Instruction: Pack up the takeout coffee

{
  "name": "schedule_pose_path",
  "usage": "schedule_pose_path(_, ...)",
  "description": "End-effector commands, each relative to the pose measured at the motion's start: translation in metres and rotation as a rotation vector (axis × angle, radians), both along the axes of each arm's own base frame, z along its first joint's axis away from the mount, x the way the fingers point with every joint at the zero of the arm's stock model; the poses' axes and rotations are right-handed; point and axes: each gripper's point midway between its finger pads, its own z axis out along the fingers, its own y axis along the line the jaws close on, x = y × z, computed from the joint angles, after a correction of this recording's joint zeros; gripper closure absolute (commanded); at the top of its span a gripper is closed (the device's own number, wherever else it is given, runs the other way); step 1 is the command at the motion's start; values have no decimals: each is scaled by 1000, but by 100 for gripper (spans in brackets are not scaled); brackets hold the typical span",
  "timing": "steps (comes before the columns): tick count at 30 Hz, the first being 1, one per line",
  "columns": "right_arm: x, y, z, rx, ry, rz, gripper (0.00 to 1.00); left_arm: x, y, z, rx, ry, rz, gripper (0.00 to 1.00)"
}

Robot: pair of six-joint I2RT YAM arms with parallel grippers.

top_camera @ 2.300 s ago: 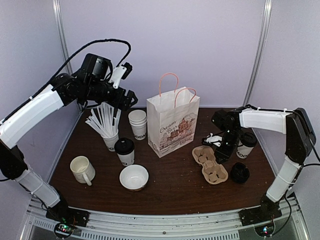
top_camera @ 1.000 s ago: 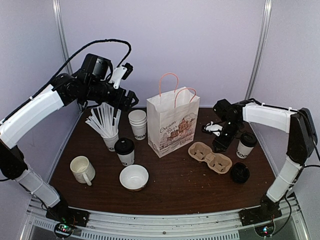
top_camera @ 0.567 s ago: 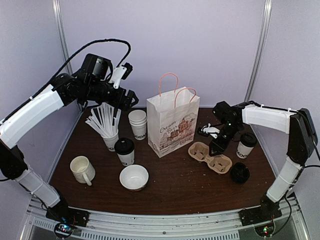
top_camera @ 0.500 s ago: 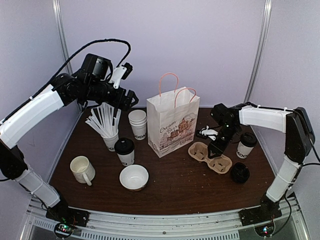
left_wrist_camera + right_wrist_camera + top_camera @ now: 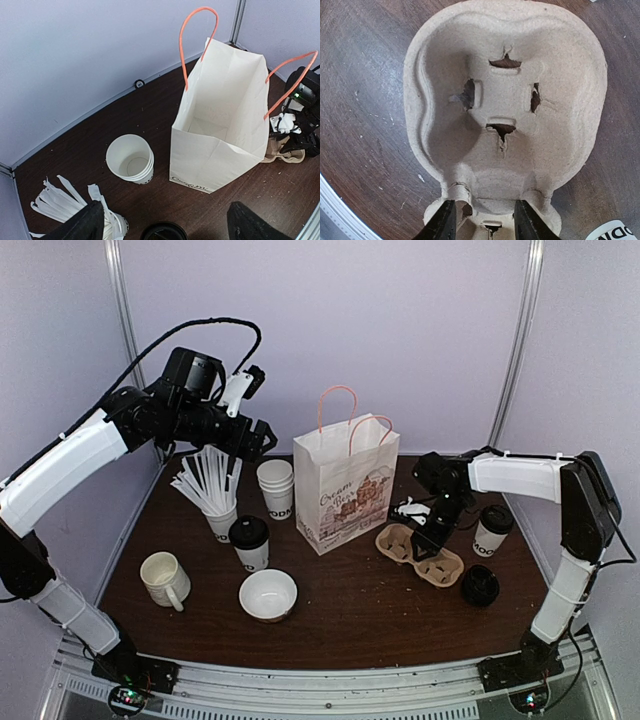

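Jaws of the right gripper (image 5: 485, 221) are part open over the middle of the cardboard cup tray (image 5: 505, 100) and do not grip it, as the right wrist view shows. Jaws of the left gripper (image 5: 255, 435) stand wide apart and hold nothing. This gripper hangs high above the table (image 5: 350, 625) and looks down into the open paper bag (image 5: 345, 490).

The left coffee cup (image 5: 250, 543) stands on the table to the left of the bag, near the bowl (image 5: 268, 594). The right coffee cup (image 5: 491, 530) stands to the right of the tray, near it. Both cups are upright and have their black lids on. Neither cup is in the tray or in the bag yet.

My judgement is that these cups need a gentle hand. The paper wall is thin and smooth, so a hard squeeze would dent it or push the lid off. Whether they are full I cannot tell, so it is safer to treat them as heavy and keep them upright. The best place to hold seems to be the upper wall just under the lid, where the rolled rim makes the cup stiffer. The lid itself is a poor hold, because it may come off. The tray looks light and rather stiff, but it is already torn around its slots, so it could rip if pulled hard.
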Motion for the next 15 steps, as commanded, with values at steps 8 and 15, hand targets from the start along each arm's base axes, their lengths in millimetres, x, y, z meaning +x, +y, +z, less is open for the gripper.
schedule_pose_path(8,17,4,9,-24,-48,-21,57,1,2,8,-36,-26,12,12)
schedule_pose_path(15,16,9,2,-39,-30,-12,56,-1,5,8,-34,-29,19,11)
